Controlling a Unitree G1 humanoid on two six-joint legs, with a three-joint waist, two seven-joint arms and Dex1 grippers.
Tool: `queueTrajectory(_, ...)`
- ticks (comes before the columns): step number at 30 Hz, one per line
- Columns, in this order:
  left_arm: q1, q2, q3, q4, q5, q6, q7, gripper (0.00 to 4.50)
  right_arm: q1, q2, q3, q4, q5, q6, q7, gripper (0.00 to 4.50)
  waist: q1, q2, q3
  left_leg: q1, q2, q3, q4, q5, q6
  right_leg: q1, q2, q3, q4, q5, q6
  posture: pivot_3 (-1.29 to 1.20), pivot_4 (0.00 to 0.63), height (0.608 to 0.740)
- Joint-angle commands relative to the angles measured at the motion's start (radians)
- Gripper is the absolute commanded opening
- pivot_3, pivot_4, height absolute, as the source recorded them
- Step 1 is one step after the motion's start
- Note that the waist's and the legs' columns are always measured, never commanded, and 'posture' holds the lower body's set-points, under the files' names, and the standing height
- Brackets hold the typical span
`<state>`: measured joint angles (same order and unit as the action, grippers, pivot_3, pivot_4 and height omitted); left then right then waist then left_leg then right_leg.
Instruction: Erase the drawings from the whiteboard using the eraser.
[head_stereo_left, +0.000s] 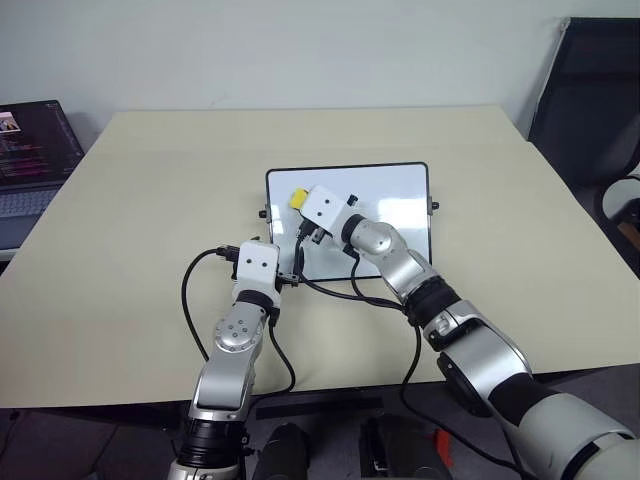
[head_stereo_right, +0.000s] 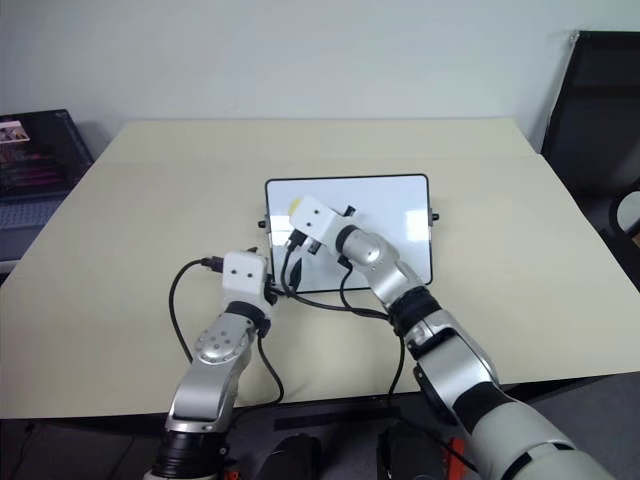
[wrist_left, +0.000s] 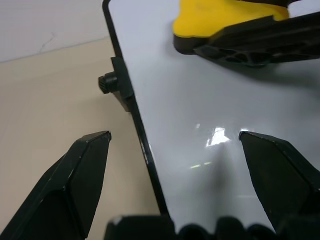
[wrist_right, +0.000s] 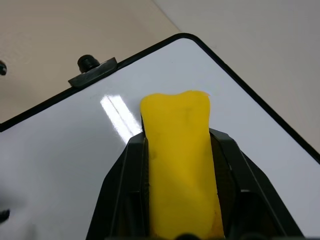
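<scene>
The whiteboard lies flat on the beige table, white and glossy with a thin black frame and a small black knob on its side. My right gripper is shut on the yellow eraser, whose dark underside rests on the board near its far left corner. My left gripper is open and straddles the board's left edge, one finger over the table and one over the board. No drawings show: the bare board surface I see is plain white.
An open laptop sits past the table's left edge. A black chair stands at the far right. Black cables loop from the right wrist over the board's near edge.
</scene>
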<state>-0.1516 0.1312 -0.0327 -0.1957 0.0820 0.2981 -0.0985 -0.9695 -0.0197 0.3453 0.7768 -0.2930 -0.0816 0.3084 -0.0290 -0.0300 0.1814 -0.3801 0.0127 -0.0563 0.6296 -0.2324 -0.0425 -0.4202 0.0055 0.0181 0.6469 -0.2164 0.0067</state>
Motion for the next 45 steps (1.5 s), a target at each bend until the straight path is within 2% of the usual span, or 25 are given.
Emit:
queueTrajectory(1, 0.001, 0.002, 0.001, -0.05, -0.001, -0.006, 0.002, 4.5, 0.075, -0.062, -0.011, -0.049, -0.012, 0.043, 0.018, 1.25, 0.002, 0.0, 0.0, 0.0, 0.0, 0.0, 0.0, 0.0, 0.0, 0.0, 0.0, 0.0, 0.0, 0.0, 0.0, 0.0, 0.15, 0.74)
queueTrajectory(7, -0.006, 0.009, -0.002, -0.043, -0.004, -0.002, -0.011, 4.5, 0.192, -0.14, -0.046, -0.22, 0.007, 0.112, 0.044, 1.25, 0.003, 0.0, 0.0, 0.001, -0.001, -0.001, 0.001, 0.0, 0.0, 0.001, 0.0, 0.0, 0.0, 0.0, 0.0, 0.0, 0.15, 0.74)
queueTrajectory(13, -0.027, 0.025, -0.001, -0.035, -0.006, 0.0, -0.032, 4.5, 0.284, -0.158, -0.114, -0.475, 0.097, 0.181, 0.096, 1.25, 0.001, 0.0, 0.0, 0.0, 0.0, 0.0, 0.001, 0.0, 0.0, 0.0, 0.0, 0.0, 0.0, 0.0, 0.0, 0.0, 0.15, 0.74)
queueTrajectory(19, -0.019, 0.03, -0.035, -0.064, -0.077, -0.019, -0.14, 4.5, 0.377, -0.178, -0.178, -0.728, 0.198, 0.302, 0.149, 1.25, 0.001, 0.0, 0.0, -0.003, 0.0, 0.0, -0.001, 0.0, 0.0, -0.002, 0.0, 0.0, -0.002, 0.0, 0.0, 0.0, 0.15, 0.74)
queueTrajectory(27, 0.004, 0.03, -0.056, -0.107, -0.183, -0.009, -0.243, 4.5, 0.472, -0.207, -0.236, -0.94, 0.314, 0.465, 0.19, 1.25, -0.001, 0.0, 0.0, -0.002, 0.0, 0.0, -0.001, 0.0, 0.0, -0.001, 0.0, 0.0, -0.002, -0.001, 0.0, 0.0, 0.15, 0.74)
queueTrajectory(39, 0.002, 0.066, -0.059, -0.102, -0.189, -0.012, -0.265, 4.5, 0.498, -0.258, -0.23, -0.96, 0.299, 0.51, 0.155, 1.25, -0.002, 0.0, 0.0, -0.003, 0.0, 0.0, -0.001, 0.0, 0.0, -0.002, 0.0, 0.0, -0.003, -0.001, 0.0, 0.0, 0.15, 0.74)
queueTrajectory(45, -0.031, 0.092, -0.139, -0.103, -0.206, -0.029, -0.368, 4.5, 0.533, -0.331, -0.345, -1.039, 0.287, 0.649, 0.074, 1.25, 0.003, 0.0, 0.001, -0.003, -0.001, 0.0, -0.001, 0.0, 0.0, -0.002, 0.0, 0.0, -0.003, -0.001, -0.001, 0.0, 0.15, 0.74)
